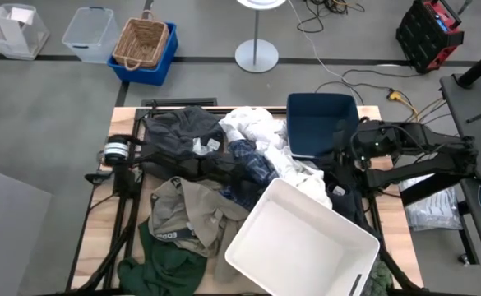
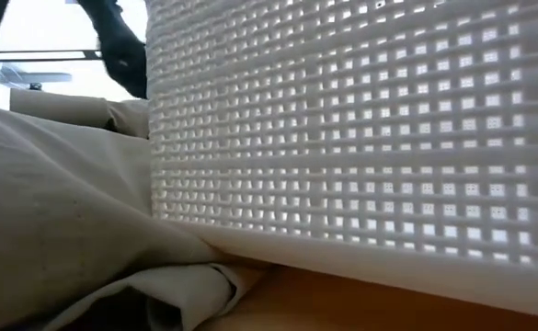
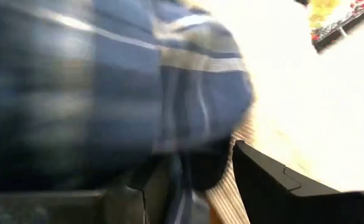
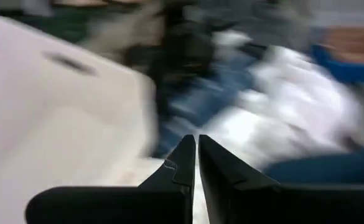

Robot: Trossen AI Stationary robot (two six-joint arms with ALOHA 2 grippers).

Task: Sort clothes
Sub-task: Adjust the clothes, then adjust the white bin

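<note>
Left gripper [image 3: 188, 180] out over the middle of the table [image 1: 100, 226], jaws part open close to the blue-and-white plaid garment [image 1: 248, 160]. Clothes heaped across the table: dark grey [image 1: 178, 127], khaki [image 1: 187, 214], dark green [image 1: 162, 263], white [image 1: 252, 127]. White bin [image 1: 302, 242] in front, navy bin [image 1: 322, 123] behind. Right gripper [image 4: 196, 163] by the navy bin, jaws closed, empty.

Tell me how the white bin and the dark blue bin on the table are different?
The white bin is white; the navy bin is dark blue. The white bin looks bigger in the high view and sits tilted at the table's near edge, while the navy bin sits square at the far edge. The white bin's wall is a lattice of little holes in the low view; the navy bin's walls look plain. Both look empty, with clothes piled beside them.
</note>
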